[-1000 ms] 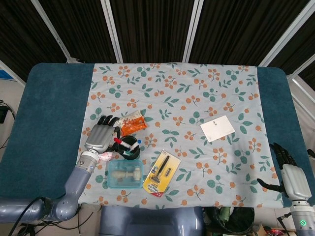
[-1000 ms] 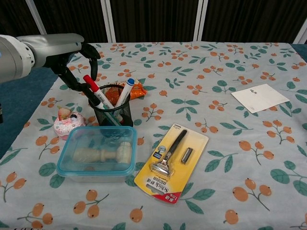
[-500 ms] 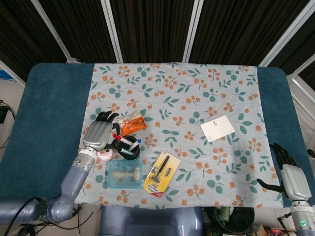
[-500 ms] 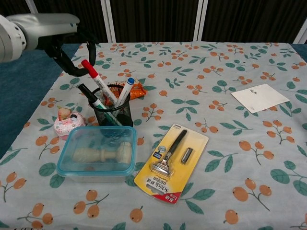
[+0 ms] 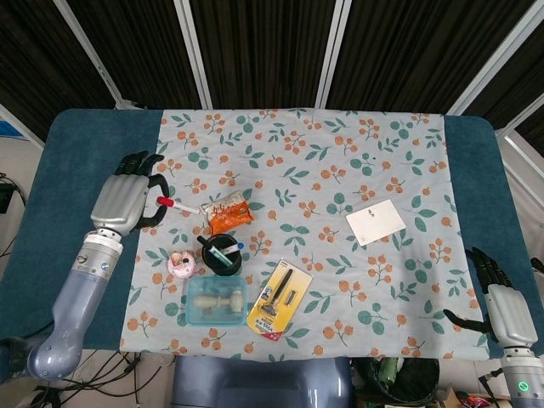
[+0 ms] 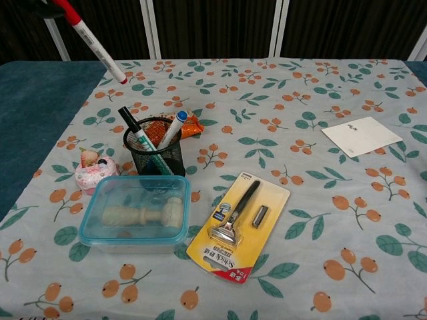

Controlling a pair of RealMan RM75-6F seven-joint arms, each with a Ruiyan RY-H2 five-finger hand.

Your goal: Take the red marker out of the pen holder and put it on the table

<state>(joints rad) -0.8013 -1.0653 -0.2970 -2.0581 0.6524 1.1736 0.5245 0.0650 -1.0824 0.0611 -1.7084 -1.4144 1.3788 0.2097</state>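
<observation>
Your left hand is up over the left edge of the flowered cloth, fingers curled round the capped end of the red marker. The marker is clear of the pen holder and carried in the air. Its long axis runs from your grip out toward the middle of the table, white barrel leading. In the chest view it slants down and to the right, red-tipped end lowest.

The holder, with other pens in it, sits well apart, nearer the front edge. So the drop spot is bare cloth just under the marker. I judge you need only lower and level it.

Your right hand rests far off at the right front corner, fingers spread, holding nothing.
</observation>
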